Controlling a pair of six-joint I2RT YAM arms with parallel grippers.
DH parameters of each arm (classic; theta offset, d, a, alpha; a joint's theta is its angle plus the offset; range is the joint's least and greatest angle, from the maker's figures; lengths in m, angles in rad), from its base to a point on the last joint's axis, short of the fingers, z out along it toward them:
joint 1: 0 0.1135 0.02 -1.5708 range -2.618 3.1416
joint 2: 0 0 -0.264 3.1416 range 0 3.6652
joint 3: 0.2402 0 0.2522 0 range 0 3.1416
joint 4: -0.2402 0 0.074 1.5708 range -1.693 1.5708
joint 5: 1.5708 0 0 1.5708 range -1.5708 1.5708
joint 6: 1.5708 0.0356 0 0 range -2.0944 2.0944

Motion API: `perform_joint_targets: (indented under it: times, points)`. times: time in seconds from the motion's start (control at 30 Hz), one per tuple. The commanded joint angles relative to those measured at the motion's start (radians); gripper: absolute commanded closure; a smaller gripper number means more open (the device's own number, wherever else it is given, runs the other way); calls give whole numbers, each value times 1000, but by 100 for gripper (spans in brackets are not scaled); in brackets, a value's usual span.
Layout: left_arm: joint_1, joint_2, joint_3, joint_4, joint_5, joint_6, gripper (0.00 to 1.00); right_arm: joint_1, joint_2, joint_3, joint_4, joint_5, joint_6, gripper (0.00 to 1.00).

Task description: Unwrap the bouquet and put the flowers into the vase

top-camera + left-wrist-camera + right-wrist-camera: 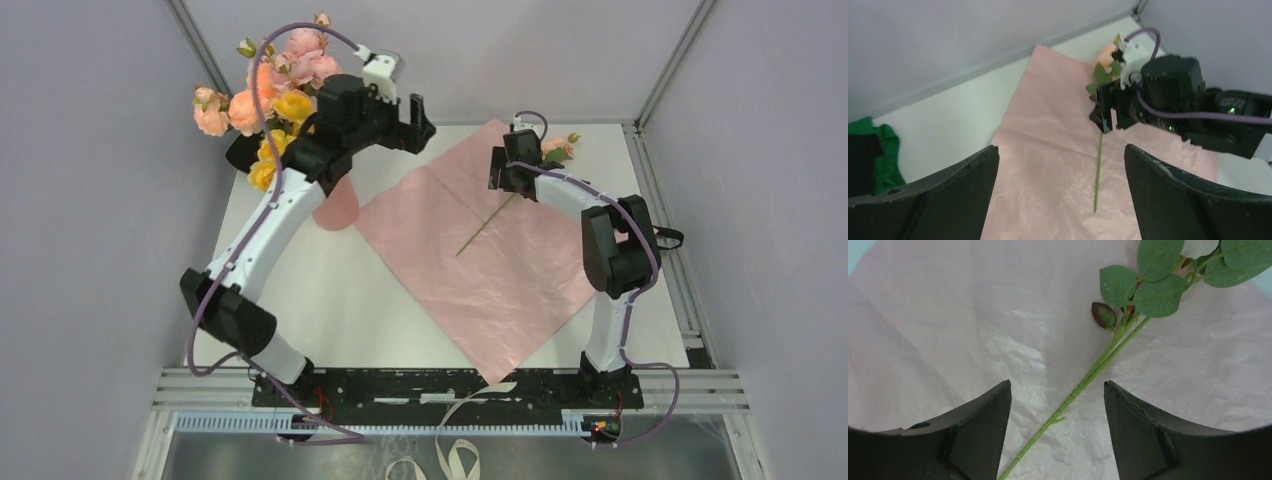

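The bouquet's pink paper lies spread flat on the table. One flower lies on it, with its peach head at the back right and its green stem running toward the middle. My right gripper hangs low over that stem, open, one finger on each side and neither touching it. The other flowers, peach, pink and yellow, rise at the back left behind my left arm. The salmon-pink vase shows partly beneath that arm. My left gripper is raised above the paper, open and empty.
A black and green cloth lump sits at the back left by the wall, also in the left wrist view. Grey walls enclose the table on three sides. A white strap hangs below the near rail.
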Motion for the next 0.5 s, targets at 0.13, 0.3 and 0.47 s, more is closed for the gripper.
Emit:
perform_joint_targets:
  times: [0.13,0.3,0.47]
  points:
    - [-89,165,53,-96,-73,148,0,-4,69,71,-5,14,56,27]
    - [-97,189,57,-83,-27,138,0,-16,124,93,-23,25,72,28]
    - [-117,264,59,-75,-8,133,0,-32,137,69,4,22,89,29]
